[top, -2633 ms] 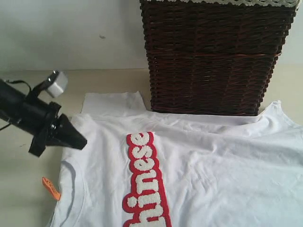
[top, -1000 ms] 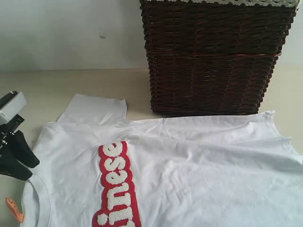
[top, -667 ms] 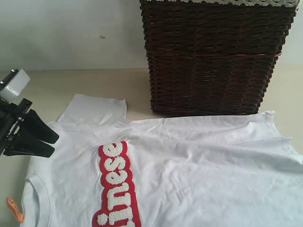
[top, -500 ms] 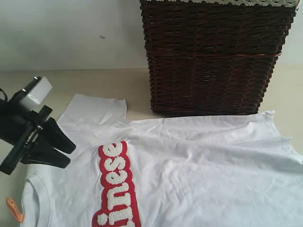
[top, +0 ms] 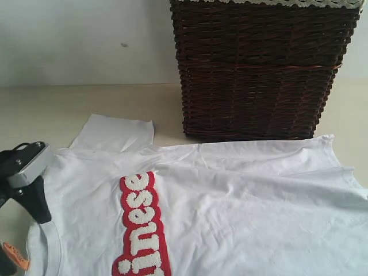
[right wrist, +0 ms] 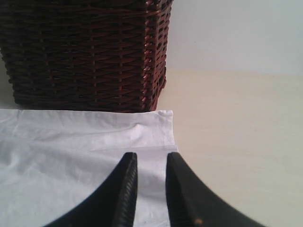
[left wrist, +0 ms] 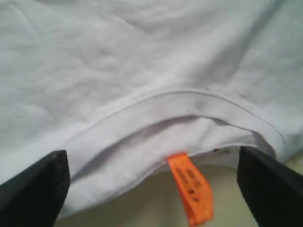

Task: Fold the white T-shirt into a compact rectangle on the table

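A wide, smooth pale beige table (top: 115, 100) is running back to a plain light wall, and a dark brown wicker basket (top: 259, 69) is standing at its far side. The soft white short-sleeved T-shirt (top: 241, 195) is lying spread flat and face up in front of the basket, its fuzzy white, red-outlined letters (top: 141, 224) showing. One sleeve is jutting out toward the back. No fold is showing yet, so the task is judged to be at its opening grasp.

The left gripper (left wrist: 151, 153) is hanging over the ribbed neckline (left wrist: 180, 101) with its jaws spread wide. They are straddling the collar and the small orange tag (left wrist: 191, 194) and are gripping nothing. The right gripper (right wrist: 150, 158) is hovering back on the near right side, pointing toward the basket. Its jaws are only narrowly parted, and no cloth is showing between them.

The next move is likely calling for the left jaws to drop and pinch the collar edge, taking both layers cleanly.
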Controlling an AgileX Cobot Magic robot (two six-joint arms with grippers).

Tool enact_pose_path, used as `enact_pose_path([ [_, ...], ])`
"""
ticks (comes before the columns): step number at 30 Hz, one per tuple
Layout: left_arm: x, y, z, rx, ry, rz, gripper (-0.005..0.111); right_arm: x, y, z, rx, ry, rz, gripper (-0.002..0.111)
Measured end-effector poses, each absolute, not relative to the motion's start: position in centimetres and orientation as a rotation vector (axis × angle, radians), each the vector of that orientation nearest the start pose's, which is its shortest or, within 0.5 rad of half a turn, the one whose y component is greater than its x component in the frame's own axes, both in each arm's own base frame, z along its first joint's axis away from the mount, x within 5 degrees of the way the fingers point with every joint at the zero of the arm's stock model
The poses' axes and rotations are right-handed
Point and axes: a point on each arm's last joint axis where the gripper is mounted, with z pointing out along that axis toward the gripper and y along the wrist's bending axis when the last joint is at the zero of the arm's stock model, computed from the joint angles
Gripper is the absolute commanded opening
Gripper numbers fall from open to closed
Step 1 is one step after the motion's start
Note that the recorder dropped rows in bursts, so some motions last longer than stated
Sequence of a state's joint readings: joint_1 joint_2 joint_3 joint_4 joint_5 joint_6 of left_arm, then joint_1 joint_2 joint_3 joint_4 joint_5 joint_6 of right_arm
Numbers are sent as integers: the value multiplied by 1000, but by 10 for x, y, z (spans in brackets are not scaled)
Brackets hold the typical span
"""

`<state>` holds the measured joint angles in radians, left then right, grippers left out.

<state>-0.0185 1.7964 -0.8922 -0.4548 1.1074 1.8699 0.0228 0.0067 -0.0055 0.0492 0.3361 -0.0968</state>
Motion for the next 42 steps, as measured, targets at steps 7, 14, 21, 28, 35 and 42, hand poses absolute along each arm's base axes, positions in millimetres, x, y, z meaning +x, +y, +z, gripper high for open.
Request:
enact_pose_path([
  [7, 241, -32, 145, -2176, -2225, 622, 95, 54, 3, 184, -78, 1819, -5, 23],
  [14, 236, -38, 150, -2054, -2403, 669, 95, 54, 3, 184, -78, 1819, -5, 23],
  [21, 221, -36, 138, -2086, -2395, 635, 95, 54, 3, 184, -78, 1819, -5, 23],
  [28, 218, -39, 145, -2158, -2396, 643, 95, 54, 3, 184, -78, 1819, -5, 23],
  [35, 216, -39, 147, -2163, -2393, 657, 105, 54, 3, 184, -78, 1819, -5, 23],
  [42, 215, -38, 146, -2102, -2409, 650, 105, 54, 3, 184, -78, 1819, -5, 23],
])
